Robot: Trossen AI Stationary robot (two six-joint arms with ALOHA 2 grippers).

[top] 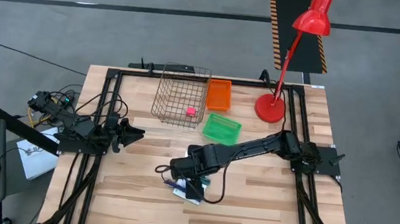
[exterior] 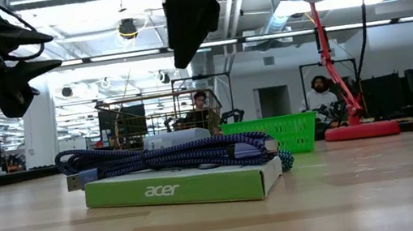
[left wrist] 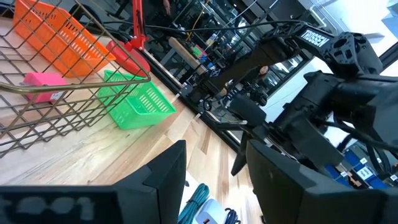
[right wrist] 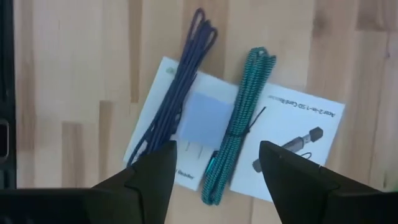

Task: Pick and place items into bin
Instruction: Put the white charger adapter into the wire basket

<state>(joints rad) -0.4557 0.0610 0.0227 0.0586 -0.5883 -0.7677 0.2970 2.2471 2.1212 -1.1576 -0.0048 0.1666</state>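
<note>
- Right gripper [right wrist: 214,180] hangs over the front-middle of the table [top: 264,214], pointing down, fingers spread, nothing between them.
- Directly beneath it: one flat box with a white top; the right half of the top has a dark printed picture of a small device.
- On top of the box: a coiled dark blue cable [right wrist: 180,99], a lilac cube-shaped charger [right wrist: 204,118] and a coiled teal cable [right wrist: 239,124] tied with a dark band.
- The charger sits between the two cables, touching or nearly touching both; the gap between the fingers lines up roughly with the charger and the teal cable's lower end.
- Low view: gripper is clearly above the pile, not touching; blue cable [exterior: 171,153] lies across a box with a green edge [exterior: 177,189].
- Left gripper [left wrist: 214,180] is parked at the table's left edge, fingers apart, empty, well away from the pile.
- Wire basket [top: 182,95] at the back of the table holds one pink item [top: 190,111].
- Orange bin [top: 218,95] sits just right of the basket; green bin [top: 222,129] in front of it, tilted.
- Red desk lamp [top: 274,104] stands at the back right.
- Low view: two people seated in the room beyond the table.
</note>
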